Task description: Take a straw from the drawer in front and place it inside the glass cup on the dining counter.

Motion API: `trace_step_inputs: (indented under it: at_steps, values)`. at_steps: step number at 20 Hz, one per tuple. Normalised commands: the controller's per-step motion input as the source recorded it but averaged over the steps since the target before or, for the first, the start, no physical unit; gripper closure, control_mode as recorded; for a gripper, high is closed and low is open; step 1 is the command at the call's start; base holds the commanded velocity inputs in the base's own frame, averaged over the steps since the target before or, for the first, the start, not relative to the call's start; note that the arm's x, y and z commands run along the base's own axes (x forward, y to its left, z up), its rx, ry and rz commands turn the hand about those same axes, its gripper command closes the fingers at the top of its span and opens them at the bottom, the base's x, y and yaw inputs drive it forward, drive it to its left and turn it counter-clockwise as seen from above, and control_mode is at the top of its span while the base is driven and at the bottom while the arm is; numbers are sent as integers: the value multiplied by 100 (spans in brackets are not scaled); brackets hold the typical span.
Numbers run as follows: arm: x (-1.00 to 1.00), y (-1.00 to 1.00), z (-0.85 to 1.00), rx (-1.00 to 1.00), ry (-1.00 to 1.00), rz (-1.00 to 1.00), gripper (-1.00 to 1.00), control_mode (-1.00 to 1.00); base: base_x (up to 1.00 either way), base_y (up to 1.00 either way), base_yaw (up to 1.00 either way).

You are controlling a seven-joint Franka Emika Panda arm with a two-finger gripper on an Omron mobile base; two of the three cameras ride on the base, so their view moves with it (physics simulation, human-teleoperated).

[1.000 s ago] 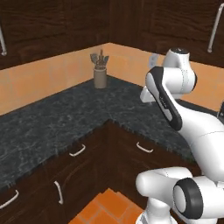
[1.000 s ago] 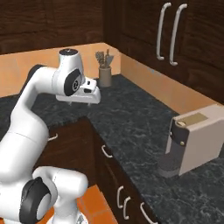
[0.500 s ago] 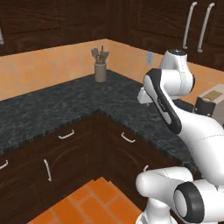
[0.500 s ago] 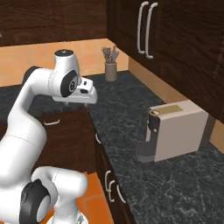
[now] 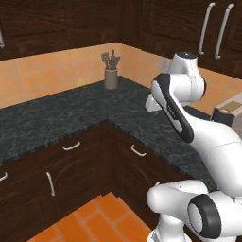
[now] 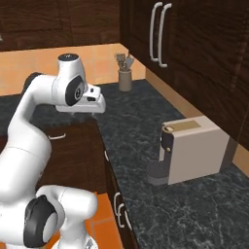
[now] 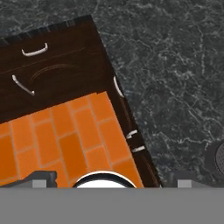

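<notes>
The gripper (image 6: 85, 113) hangs above the edge of the black speckled counter (image 6: 194, 209), held high with nothing in it; its fingertips (image 7: 43, 178) sit far apart at the bottom of the hand view, so the jaws are spread wide; in the left base view the hand is mostly hidden behind the arm's own white links, and in the right base view the fingers are small and hard to make out under the white hand.

Several closed dark wood drawers line the cabinet fronts below the counter, each with a small curved silver handle; one drawer (image 5: 73, 150) sits left of the corner, another (image 5: 137, 153) just right of it; which is the one meant cannot be told, and whatever lies inside is hidden behind the shut fronts.

A utensil holder (image 5: 111, 78) stands at the back of the corner against the orange tiled wall (image 5: 52, 73); a beige coffee machine (image 6: 194, 151) stands on the counter to the right, cut off at the frame edge in the left base view (image 5: 230, 109).

Orange floor tiles (image 7: 65, 140) show below the hand.
</notes>
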Motion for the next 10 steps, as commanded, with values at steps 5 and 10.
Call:
trace_step_inputs:
  at_steps: [5,10]
  values:
    - [19,95,-31,-30,-7,4,-100,-100,0,0,0]
    - [7,68,-60,-39,-14,0,-100,-100,0,0,0]
